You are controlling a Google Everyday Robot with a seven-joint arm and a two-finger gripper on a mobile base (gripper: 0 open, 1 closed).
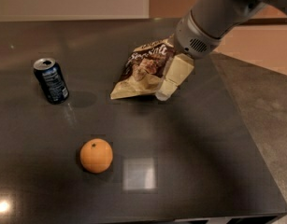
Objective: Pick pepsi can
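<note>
The pepsi can (51, 80), dark blue with a silver top and white print, stands upright at the left of the dark table (190, 143). My gripper (167, 88) hangs from the grey arm at the upper right, over the right edge of a snack bag (142, 68). It is well to the right of the can and apart from it. It holds nothing that I can see.
An orange (96, 155) lies in front of the can, toward the table's front. The snack bag lies in the middle at the back. The table's right edge (241, 125) borders a grey floor. A bright light reflection shows near the front.
</note>
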